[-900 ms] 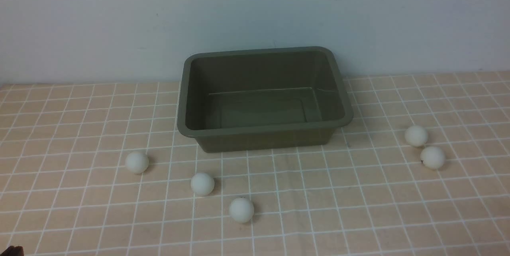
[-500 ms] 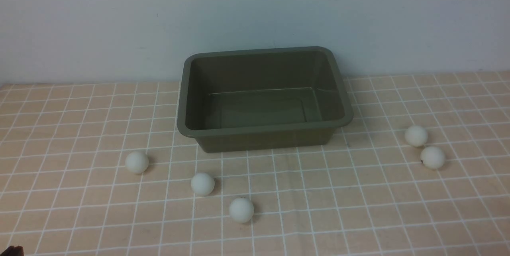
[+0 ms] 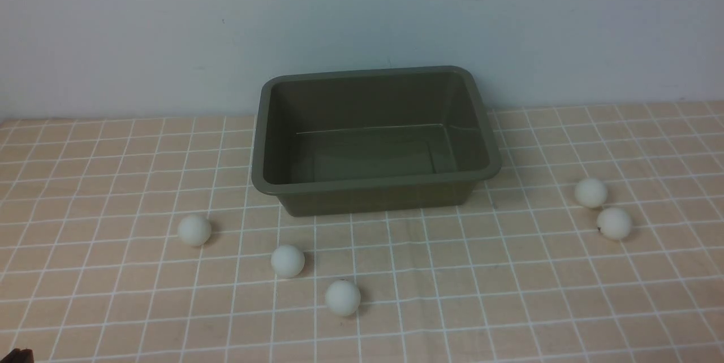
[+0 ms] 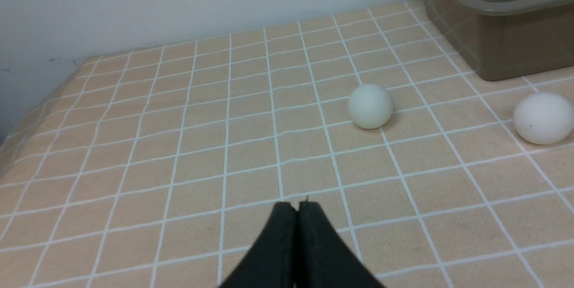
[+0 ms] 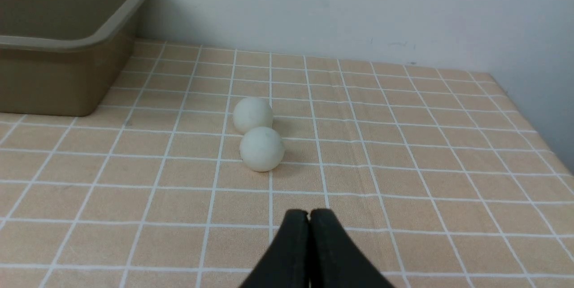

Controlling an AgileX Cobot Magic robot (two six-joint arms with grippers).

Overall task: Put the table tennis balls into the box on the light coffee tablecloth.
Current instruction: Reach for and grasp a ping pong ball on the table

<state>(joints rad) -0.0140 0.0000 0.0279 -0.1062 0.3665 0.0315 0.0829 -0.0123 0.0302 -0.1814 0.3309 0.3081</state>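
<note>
Front view first: the box [image 3: 373,185] sits at the middle of the tabletop's far edge, close to the wall [image 3: 362,12], open side up. All five balls are out on the cloth [image 3: 509,306], none in the box. On the left half, three run in a slanting line. There's a ball [image 3: 194,230] off the box's near left corner. A second ball [image 3: 287,261] lies closer to the near edge. A third ball [image 3: 342,298] is closer again, with a dark speck on top. Over toward the right edge there's a pair: one ball [image 3: 591,193], and just beside it, nearer, a ball [image 3: 614,223] with a small dark mark. Whether those two touch, can't tell.

Left wrist view now: the left jaws are clenched tight, nothing between them, low over bare cloth [image 4: 179,144] near the tabletop's left edge. Ahead of them is a ball [image 4: 370,106], and another ball [image 4: 543,118] lies further toward the box [image 4: 493,7]. Both are well apart from the jaws.

Right wrist view: the right jaws are pressed together too, gripping nothing, over the cloth [image 5: 403,167]. The pair is straight ahead, a near ball [image 5: 262,149] and a far ball [image 5: 253,114], overlapping from this angle. The box [image 5: 67,45] stands to the left of them, away from the tabletop's right edge.
</note>
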